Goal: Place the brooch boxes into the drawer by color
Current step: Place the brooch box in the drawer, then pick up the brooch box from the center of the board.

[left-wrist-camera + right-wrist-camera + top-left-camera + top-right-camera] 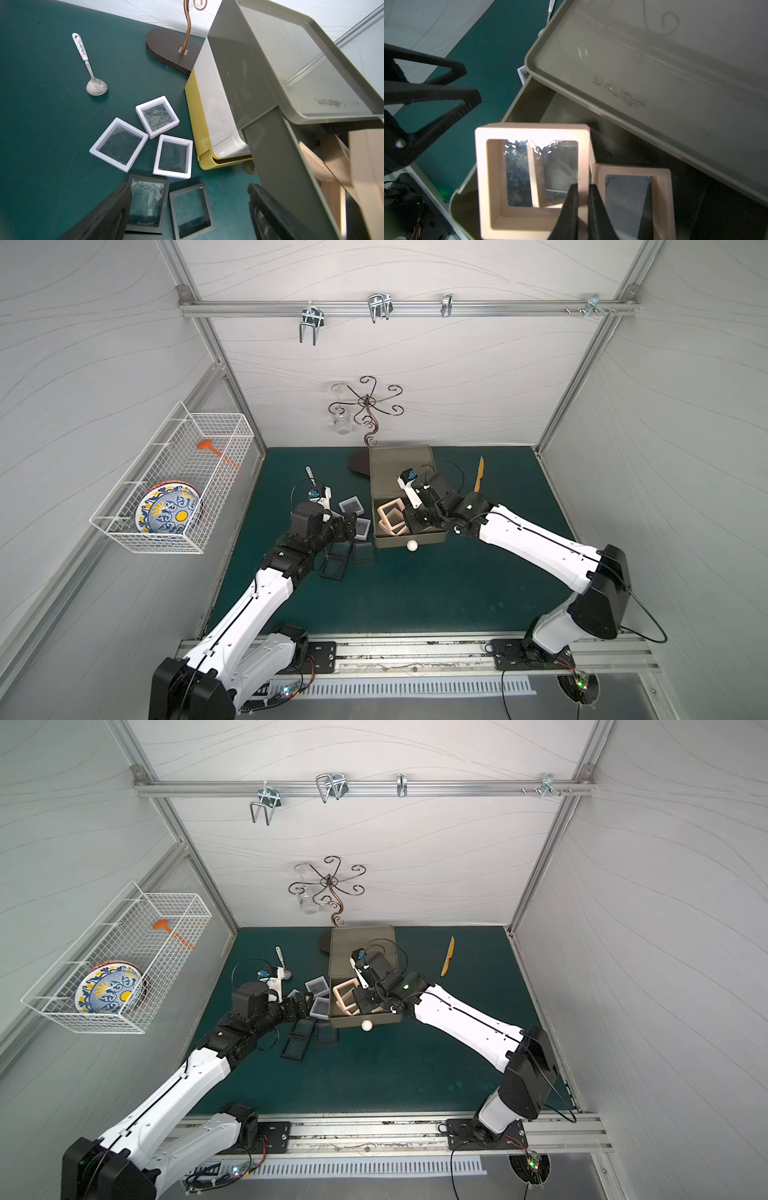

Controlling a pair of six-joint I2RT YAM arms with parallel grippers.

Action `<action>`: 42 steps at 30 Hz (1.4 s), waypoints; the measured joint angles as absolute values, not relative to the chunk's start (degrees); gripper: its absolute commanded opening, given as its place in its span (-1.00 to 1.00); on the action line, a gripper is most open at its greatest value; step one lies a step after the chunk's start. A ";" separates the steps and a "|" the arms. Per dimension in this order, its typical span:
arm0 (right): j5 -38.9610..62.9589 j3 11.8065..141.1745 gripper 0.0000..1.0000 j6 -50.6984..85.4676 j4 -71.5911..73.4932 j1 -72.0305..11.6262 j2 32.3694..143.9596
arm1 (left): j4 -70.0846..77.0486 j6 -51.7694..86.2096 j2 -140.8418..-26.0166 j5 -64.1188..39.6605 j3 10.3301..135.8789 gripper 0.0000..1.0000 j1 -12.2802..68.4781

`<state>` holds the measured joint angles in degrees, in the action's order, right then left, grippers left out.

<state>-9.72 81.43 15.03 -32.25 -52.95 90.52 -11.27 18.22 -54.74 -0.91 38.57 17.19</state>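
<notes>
Peach-pink brooch boxes (532, 131) already sit in the pulled-out olive-grey top drawer (386, 540); the right tool (583, 187) is pinched narrowly on one's rim there. Three white boxes (106, 135) and the black boxes (148, 179) wait on the table (415, 593), the left tool (189, 186) spread wide, empty, above them.

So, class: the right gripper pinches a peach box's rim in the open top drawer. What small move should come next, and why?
Probably open the right gripper and release. The peach box it pinches by the rim already sits inside the olive-grey drawer, beside a second peach box, so only letting go seems left.
</notes>
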 measured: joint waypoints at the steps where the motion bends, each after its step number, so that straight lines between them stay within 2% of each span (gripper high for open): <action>1: -9.89 81.58 -0.64 15.09 -32.34 -53.12 90.94 | -11.27 18.24 -54.74 -0.93 38.57 0.83 17.19; 6: -10.26 81.91 -0.36 15.38 -32.58 -53.41 91.77 | -11.27 18.24 -54.74 -1.15 38.57 0.83 17.19; 12: -10.68 81.97 -0.21 15.51 -32.38 -53.28 90.56 | -11.31 18.24 -54.74 -1.54 38.57 0.83 17.19; 15: -10.35 79.55 -0.09 15.66 -30.94 -51.64 85.71 | -11.33 18.24 -54.74 -1.91 38.57 0.83 17.19; 18: -8.80 75.94 -0.02 16.45 -29.85 -45.47 78.46 | -11.33 18.24 -54.74 -2.37 38.57 0.83 17.19; 23: -5.72 70.70 0.14 18.50 -29.15 -27.97 72.49 | -11.31 18.24 -54.74 -3.07 38.57 0.83 17.19; 26: -2.22 68.73 0.20 18.76 -29.93 -20.71 75.96 | -11.31 18.22 -54.74 -3.60 38.57 0.83 17.21; 30: 2.31 68.86 0.23 18.35 -31.42 -15.59 84.79 | -11.29 18.11 -54.87 -4.12 38.57 0.83 17.32; 35: 3.60 74.65 0.18 17.15 -34.02 -14.46 96.95 | -11.31 17.69 -54.85 -4.25 38.57 0.84 17.32; 42: 3.68 83.48 -0.03 15.88 -35.27 -14.48 110.85 | -11.33 17.32 -54.65 -4.14 38.57 0.84 17.39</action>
<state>3.68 83.48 15.88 -35.27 -14.48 110.85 -11.33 17.32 -54.65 -4.14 38.57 17.39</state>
